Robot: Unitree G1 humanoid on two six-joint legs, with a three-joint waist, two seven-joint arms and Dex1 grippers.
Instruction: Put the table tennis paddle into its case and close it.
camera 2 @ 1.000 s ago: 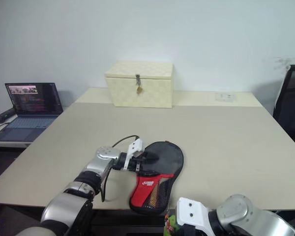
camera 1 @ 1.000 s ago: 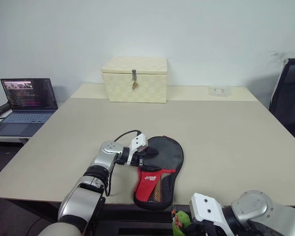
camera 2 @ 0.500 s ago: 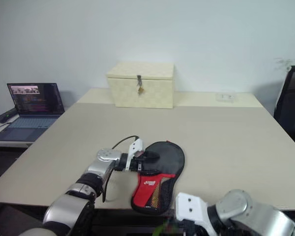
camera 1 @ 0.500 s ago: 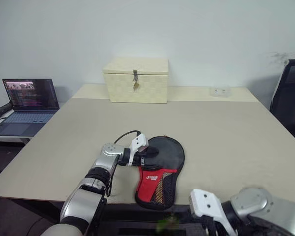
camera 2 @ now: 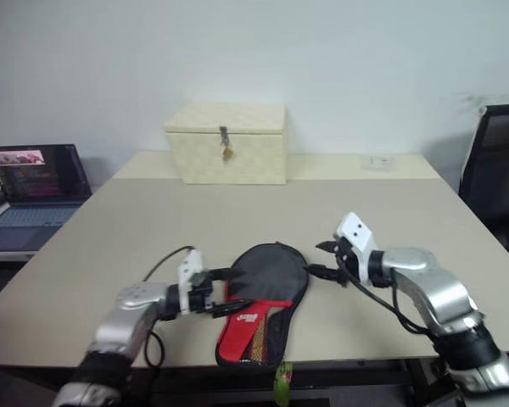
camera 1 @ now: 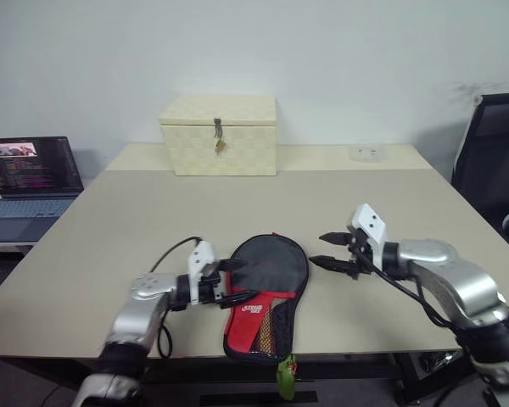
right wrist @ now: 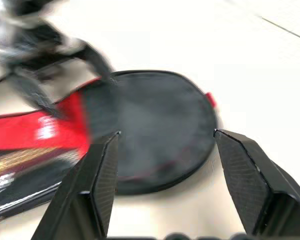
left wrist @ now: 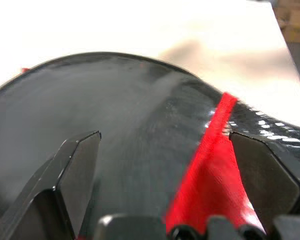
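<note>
Here the case [camera 1: 265, 292] lies between both hands, left hand [camera 1: 226, 281] and right hand [camera 1: 327, 251] spread, holding nothing.

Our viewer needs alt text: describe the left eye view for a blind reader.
A black and red case lies at the table's near edge between two open grippers, left gripper at its side, right gripper just beyond. Behind sit a cream box and laptop.

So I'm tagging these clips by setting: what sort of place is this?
Probably an office or lab workroom: a plain beige table against a bare wall, an open laptop on a side desk, and a black office chair.
</note>
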